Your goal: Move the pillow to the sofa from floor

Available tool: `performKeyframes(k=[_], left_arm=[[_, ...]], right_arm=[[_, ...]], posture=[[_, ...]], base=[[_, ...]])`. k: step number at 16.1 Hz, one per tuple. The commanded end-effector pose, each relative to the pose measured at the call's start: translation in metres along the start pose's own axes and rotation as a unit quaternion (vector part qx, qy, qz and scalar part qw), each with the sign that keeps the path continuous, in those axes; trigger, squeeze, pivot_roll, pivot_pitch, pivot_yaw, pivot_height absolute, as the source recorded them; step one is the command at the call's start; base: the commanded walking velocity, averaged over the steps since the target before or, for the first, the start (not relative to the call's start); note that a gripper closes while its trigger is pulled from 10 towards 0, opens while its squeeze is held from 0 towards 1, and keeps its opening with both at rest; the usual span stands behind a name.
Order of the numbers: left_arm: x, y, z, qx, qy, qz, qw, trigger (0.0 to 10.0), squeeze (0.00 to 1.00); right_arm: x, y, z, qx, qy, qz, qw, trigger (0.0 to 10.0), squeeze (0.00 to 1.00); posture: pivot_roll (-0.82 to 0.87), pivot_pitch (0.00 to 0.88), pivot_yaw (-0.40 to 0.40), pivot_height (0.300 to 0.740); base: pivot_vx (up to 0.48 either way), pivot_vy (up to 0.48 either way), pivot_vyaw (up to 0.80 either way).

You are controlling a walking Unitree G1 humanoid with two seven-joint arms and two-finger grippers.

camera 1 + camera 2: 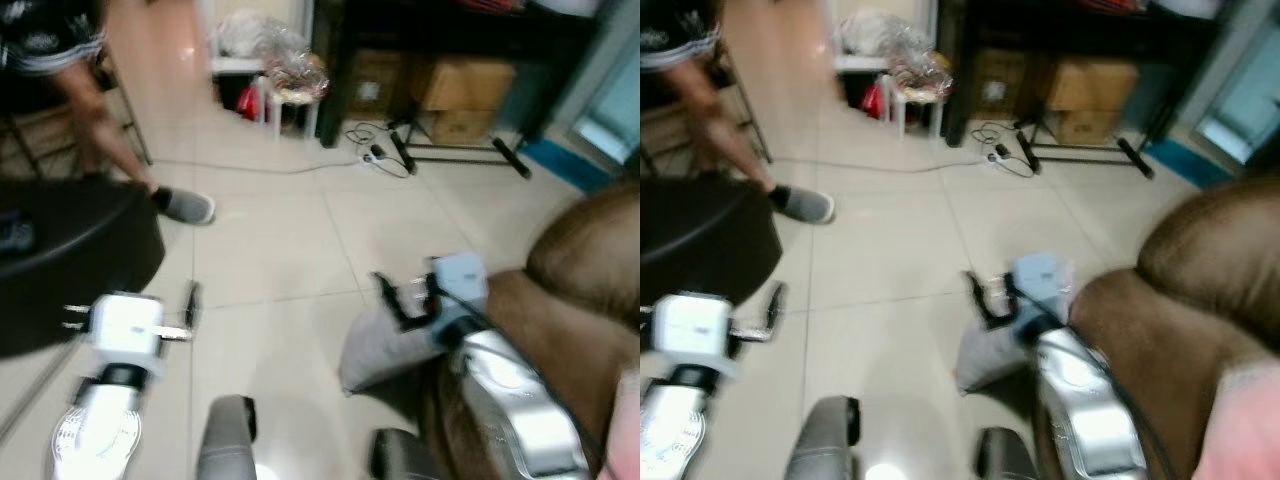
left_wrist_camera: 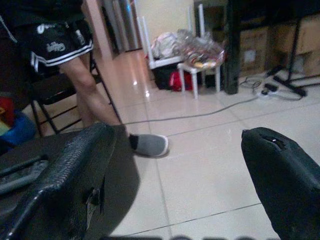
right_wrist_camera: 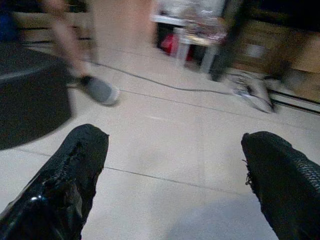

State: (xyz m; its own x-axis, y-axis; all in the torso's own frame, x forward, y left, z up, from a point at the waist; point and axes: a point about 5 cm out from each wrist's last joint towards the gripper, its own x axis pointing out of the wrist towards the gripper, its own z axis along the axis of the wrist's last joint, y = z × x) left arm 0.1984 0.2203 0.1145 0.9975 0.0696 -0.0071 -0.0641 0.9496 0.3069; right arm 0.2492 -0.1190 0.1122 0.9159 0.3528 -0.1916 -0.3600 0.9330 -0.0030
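A grey pillow (image 1: 378, 352) lies on the tiled floor against the front of the brown sofa (image 1: 585, 300) at the right. My right gripper (image 1: 398, 298) hangs just above the pillow's top edge, open; in the right wrist view its two black fingers (image 3: 65, 185) stand wide apart with bare floor between them. My left gripper (image 1: 190, 308) is held out low on the left, over the floor beside a black round seat, and is open with nothing in it (image 2: 175, 175). The head views are blurred.
A black round seat (image 1: 70, 260) stands at the left. Behind it a person's leg (image 1: 105, 120) and grey shoe (image 1: 185, 205). A cable and power strip (image 1: 375, 155) lie on the floor at the back, near a white stool (image 1: 290, 95) and cardboard boxes (image 1: 460, 95).
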Motion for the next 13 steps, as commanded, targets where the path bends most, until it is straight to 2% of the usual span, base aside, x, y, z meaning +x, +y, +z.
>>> performKeyframes(k=[1,3,7,13], left_arm=[[0.0035,-0.0106,0.0049,-0.016,-0.012,-0.017,1.0,10.0,0.0],[0.0042,-0.0107,0.0046,-0.015,-0.011,-0.018,1.0,10.0,0.0],[0.0072,-0.0095,0.0051,-0.012,-0.01,-0.022,1.0,10.0,0.0],[0.0105,-0.0101,0.0064,-0.011,-0.013,-0.028,0.999,10.0,0.0]], right_arm=[[-0.0051,-0.0136,-0.0027,-0.007,0.009,-0.022,1.0,10.0,0.0],[-0.0066,-0.0141,-0.0019,-0.018,0.01,-0.02,1.0,10.0,0.0],[-0.006,-0.0223,-0.0015,0.008,0.009,-0.068,0.998,10.0,0.0],[-0.0063,-0.0187,-0.0021,0.016,0.009,-0.062,0.998,10.0,0.0]], posture=[[-0.06,0.0,-0.1,0.598],[-0.06,0.0,-0.096,0.598],[-0.06,0.0,-0.084,0.598],[-0.07,0.0,-0.077,0.598]], base=[[0.371,0.0,0.0],[0.377,0.0,0.0],[0.373,0.0,0.0],[0.369,0.0,0.0]])
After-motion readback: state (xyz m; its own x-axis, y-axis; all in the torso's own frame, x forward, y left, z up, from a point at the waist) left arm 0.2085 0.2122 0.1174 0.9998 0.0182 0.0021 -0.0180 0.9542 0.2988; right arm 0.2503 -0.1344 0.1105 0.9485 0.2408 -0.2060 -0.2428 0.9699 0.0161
